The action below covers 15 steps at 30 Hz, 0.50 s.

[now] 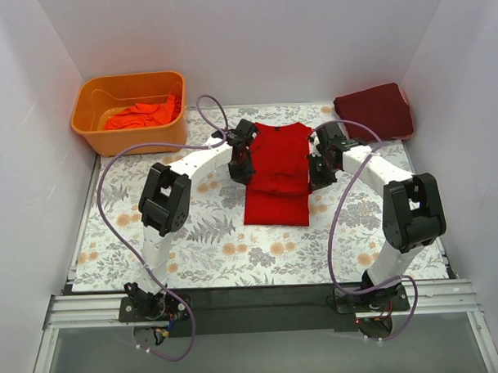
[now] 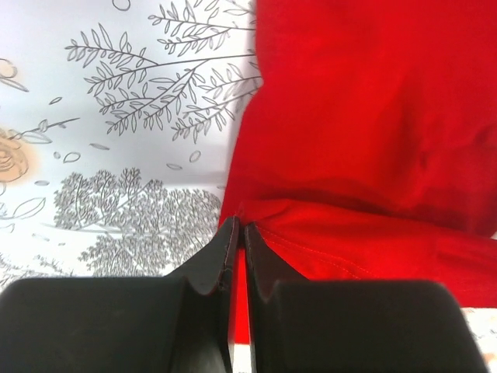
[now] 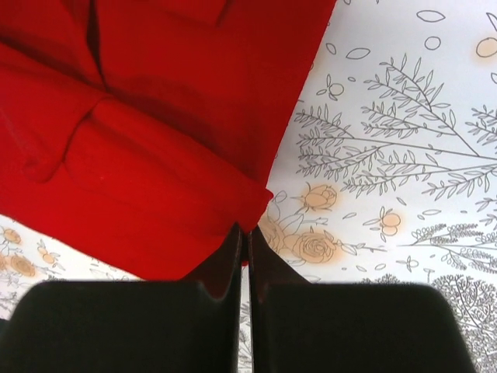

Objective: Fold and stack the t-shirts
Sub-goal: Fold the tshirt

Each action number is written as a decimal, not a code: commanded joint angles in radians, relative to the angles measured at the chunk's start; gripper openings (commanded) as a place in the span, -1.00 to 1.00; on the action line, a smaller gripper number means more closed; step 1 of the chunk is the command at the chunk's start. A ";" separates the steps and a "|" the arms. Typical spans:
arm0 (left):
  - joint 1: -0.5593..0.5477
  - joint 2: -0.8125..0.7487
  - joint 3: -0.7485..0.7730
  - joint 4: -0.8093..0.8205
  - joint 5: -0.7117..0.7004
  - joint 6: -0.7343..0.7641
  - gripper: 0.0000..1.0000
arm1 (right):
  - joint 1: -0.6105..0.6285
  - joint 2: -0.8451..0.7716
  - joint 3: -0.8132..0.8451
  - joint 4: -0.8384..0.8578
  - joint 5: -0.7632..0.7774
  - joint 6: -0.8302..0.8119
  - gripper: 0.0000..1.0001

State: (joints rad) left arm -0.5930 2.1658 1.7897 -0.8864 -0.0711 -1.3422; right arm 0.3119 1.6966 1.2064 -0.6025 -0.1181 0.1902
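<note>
**Both grippers are pinching a bright red t-shirt (image 1: 275, 173) at mid-table**

The left gripper (image 2: 237, 227) and the right gripper (image 3: 245, 231), each clamped tight, are gripping opposite side edges of the shirt, which is lying partly folded on the floral table cover (image 1: 202, 237). In the far left corner, an orange tub (image 1: 133, 140) is holding crumpled orange-red shirts (image 1: 140, 115). In the far right corner, a dark maroon shirt (image 1: 376, 110) is sitting folded on top of another shirt.

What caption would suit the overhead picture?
Left gripper and right gripper pinch the red t-shirt on a flowered table.
</note>
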 commanded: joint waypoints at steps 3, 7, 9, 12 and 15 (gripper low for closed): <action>0.018 0.017 0.011 0.004 -0.053 0.005 -1.00 | -0.017 0.040 0.016 0.050 0.034 -0.005 -0.97; 0.021 0.028 0.019 0.014 -0.058 0.002 -0.83 | -0.017 0.069 0.033 0.063 0.018 -0.017 -0.80; 0.021 0.020 0.023 0.020 -0.061 -0.002 -0.51 | -0.016 0.060 0.044 0.067 0.015 -0.018 -0.51; 0.019 -0.032 0.020 0.038 -0.071 -0.002 -0.17 | -0.010 0.006 0.045 0.069 0.032 -0.014 -0.27; 0.019 -0.125 -0.019 0.066 -0.079 -0.018 -0.03 | 0.012 -0.064 0.045 0.066 0.066 -0.017 -0.15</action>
State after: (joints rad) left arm -0.5797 2.1914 1.7863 -0.8639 -0.1085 -1.3483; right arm 0.3099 1.7386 1.2083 -0.5522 -0.0933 0.1791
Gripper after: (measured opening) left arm 0.472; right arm 0.410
